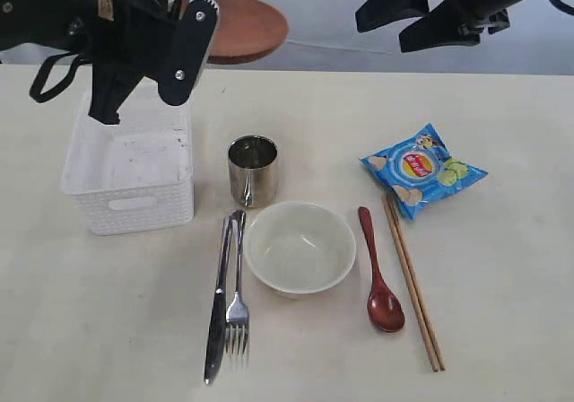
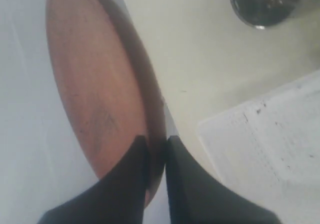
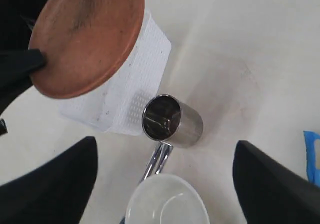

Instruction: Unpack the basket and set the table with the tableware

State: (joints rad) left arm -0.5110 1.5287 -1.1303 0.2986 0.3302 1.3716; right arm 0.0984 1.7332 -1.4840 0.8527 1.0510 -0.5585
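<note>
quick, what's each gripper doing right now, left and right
Left gripper: closed on the plate, pinching its rim.
Right gripper: open, holding nothing.

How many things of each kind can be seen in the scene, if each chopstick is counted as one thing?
Basket: 1
Plate: 1
Cup: 1
Bowl: 1
Knife: 1
Fork: 1
Spoon: 1
Chopsticks: 2
Chip bag: 1
Total: 10

One each: basket (image 1: 134,206), plate (image 1: 251,27), cup (image 1: 253,182), bowl (image 1: 300,251), spoon (image 1: 374,267), knife (image 1: 218,303), fork (image 1: 238,305), chip bag (image 1: 423,170); two chopsticks (image 1: 413,283).
</note>
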